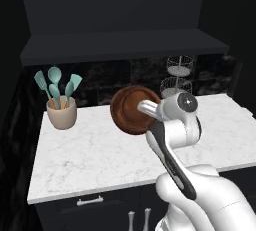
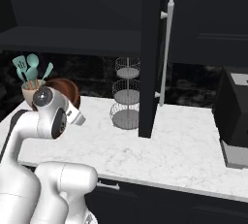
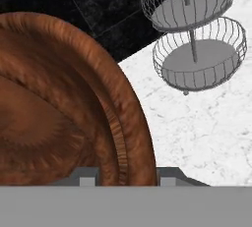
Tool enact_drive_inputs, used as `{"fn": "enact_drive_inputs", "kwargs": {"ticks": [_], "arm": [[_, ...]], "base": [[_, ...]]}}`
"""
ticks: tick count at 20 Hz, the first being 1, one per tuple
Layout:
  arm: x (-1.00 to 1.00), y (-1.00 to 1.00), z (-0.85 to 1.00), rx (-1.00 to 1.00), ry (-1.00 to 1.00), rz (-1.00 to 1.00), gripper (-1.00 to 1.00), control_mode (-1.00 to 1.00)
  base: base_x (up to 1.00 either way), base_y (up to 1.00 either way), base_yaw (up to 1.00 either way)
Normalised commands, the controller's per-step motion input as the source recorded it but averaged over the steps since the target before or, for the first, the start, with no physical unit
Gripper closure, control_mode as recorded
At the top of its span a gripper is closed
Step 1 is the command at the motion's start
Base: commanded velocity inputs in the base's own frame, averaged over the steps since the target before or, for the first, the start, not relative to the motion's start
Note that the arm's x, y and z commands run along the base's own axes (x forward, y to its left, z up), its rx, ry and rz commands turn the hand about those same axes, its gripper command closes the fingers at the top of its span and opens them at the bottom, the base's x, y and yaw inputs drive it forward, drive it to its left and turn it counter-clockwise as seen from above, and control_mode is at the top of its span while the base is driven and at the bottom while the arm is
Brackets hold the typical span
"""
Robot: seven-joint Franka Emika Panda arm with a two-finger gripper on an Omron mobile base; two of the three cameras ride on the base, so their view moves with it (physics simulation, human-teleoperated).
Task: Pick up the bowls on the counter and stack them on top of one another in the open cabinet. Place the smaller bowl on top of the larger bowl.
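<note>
Two nested bowls, reddish-brown wood, hang tilted on edge above the counter [image 1: 100, 155], their hollows facing the left base camera. From left to right in that view: a beige crock [image 1: 62, 113] with teal spatulas stands near the counter's left rear corner, then the bowls in mid-air, then the gripper [image 1: 145, 108] meeting the bowls' right edge, then a wire tiered stand [image 1: 178, 77] at the back. Above all of them runs the black shelf of the cabinet [image 1: 120, 45].

In the hand view the bowls take up the left side, a thick rim passing between the two finger tips at the bottom; the gripper [image 3: 125, 179] is clamped on that rim. The wire stand [image 3: 197, 49] sits to the upper right on the marble [image 3: 206, 132].

From the right base view the crock [image 2: 30, 89] is at far left, the bowls [image 2: 65, 89] just beside it behind the arm's wrist, the stand [image 2: 127, 94] further right, next an open black door [image 2: 150, 53] with a silver handle.
</note>
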Motion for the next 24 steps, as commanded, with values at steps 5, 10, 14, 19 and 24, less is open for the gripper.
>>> {"fn": "enact_drive_inputs", "kwargs": {"ticks": [5,10,14,19,24], "arm": [[-0.51,-0.29,1.00,0.10,-0.16,-0.18,1.00,-1.00],[-0.62,-0.29,1.00,0.09,-0.10,-0.17,1.00,-1.00],[-0.45,-0.29,1.00,0.10,-0.10,-0.16,1.00,-1.00],[-0.10,-0.22,1.00,0.13,-0.07,-0.10,1.00,-1.00],[0.65,-0.08,1.00,0.11,0.02,-0.07,1.00,-1.00]], "base": [[0.00,0.00,0.00],[0.00,0.00,0.00],[0.00,0.00,0.00],[0.00,0.00,0.00],[0.00,0.00,0.00]]}}
